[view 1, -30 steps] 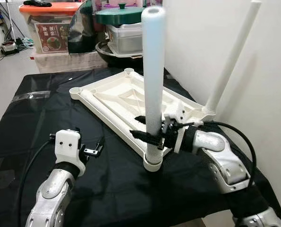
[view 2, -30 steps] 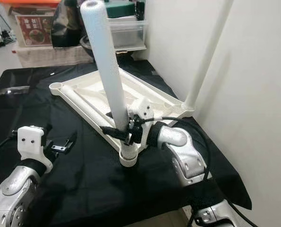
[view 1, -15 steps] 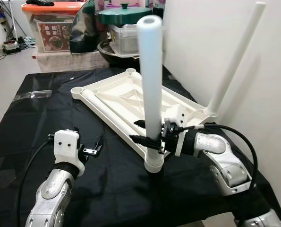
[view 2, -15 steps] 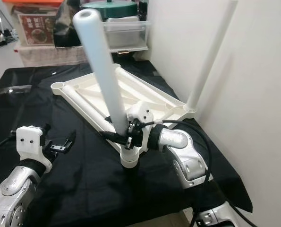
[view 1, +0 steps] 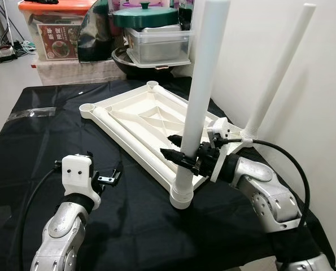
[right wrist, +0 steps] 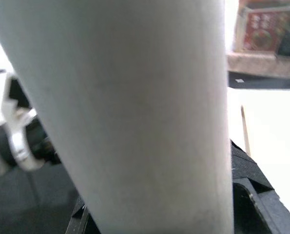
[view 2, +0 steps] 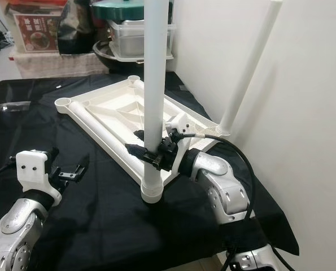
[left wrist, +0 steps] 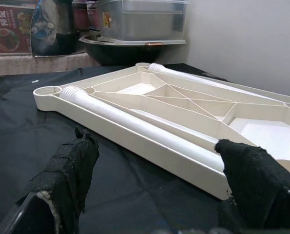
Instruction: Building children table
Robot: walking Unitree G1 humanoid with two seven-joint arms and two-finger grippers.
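Note:
An upside-down white table top [view 1: 135,107] lies on the black-covered table. One white leg [view 1: 199,101] stands upright in its near corner socket [view 1: 180,198]. My right gripper [view 1: 180,150] is shut on this leg low down, with black fingers [view 2: 139,151] on either side. In the right wrist view the leg [right wrist: 135,112] sits close between the fingers. A second leg [view 1: 278,68] stands in the right corner by the wall. Two more legs [left wrist: 135,124] lie loose inside the top. My left gripper [left wrist: 154,180] rests open on the cloth, left of the top, holding nothing.
A white wall [view 1: 326,113] runs close along the table's right side. Behind the table stand plastic storage boxes [view 1: 55,34], a green-lidded pot [view 1: 145,16] and a dark wok. Black cloth [view 1: 49,130] lies bare on the left.
The held leg has swung from leaning left to standing upright in the near corner socket, with my right gripper still on it. The left arm has stayed put.

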